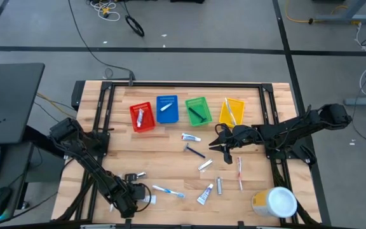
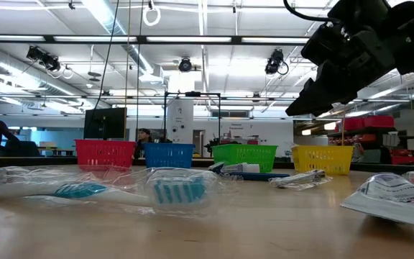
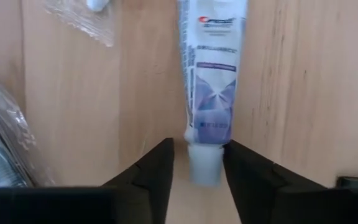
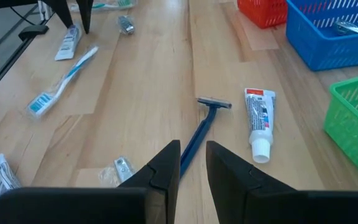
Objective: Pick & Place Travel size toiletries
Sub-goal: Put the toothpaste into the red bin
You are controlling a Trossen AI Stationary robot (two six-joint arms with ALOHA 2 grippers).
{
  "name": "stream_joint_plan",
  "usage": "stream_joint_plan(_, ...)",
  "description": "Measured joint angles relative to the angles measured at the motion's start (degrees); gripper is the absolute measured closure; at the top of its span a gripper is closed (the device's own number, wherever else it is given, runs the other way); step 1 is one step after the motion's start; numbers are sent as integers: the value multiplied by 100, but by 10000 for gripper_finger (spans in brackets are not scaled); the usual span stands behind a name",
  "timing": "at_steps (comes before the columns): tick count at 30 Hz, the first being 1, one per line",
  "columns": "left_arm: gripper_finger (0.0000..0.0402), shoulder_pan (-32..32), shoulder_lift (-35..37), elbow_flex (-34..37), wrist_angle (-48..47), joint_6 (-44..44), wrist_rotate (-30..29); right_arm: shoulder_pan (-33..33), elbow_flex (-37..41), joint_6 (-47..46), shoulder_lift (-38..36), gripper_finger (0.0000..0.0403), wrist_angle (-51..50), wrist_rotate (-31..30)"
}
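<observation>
Small toiletries lie scattered on the wooden table. My left gripper (image 1: 135, 198) (image 3: 197, 149) is low at the near edge, open. Its fingers stand on either side of the cap (image 3: 204, 168) of a white toothpaste tube (image 3: 210, 81) (image 1: 149, 199), which lies flat; a strip of wood shows beside the cap. My right gripper (image 1: 213, 141) (image 4: 191, 149) (image 2: 304, 104) hangs raised over the table's middle, narrowly open and holding nothing. Below it lie a blue razor (image 4: 197, 134) (image 1: 194, 151) and a toothpaste tube (image 4: 258, 118) (image 1: 191, 137).
Red (image 1: 142, 117), blue (image 1: 167, 109), green (image 1: 197, 111) and yellow (image 1: 232, 111) bins stand in a row at the far side, each with items inside. A white-lidded yellow tub (image 1: 275, 202) stands near right. A wrapped toothbrush (image 1: 168, 191) (image 2: 157, 191), a tube (image 1: 205, 194) and a pink toothbrush (image 1: 239, 172) lie loose.
</observation>
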State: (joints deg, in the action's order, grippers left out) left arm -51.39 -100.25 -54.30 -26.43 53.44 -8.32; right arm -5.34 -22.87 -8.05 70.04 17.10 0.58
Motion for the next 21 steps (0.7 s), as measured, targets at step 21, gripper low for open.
stream_joint_plan(21, 328, 765, -11, 3, 51, -138, -642, 0, 2, -1, 0, 317, 32, -27)
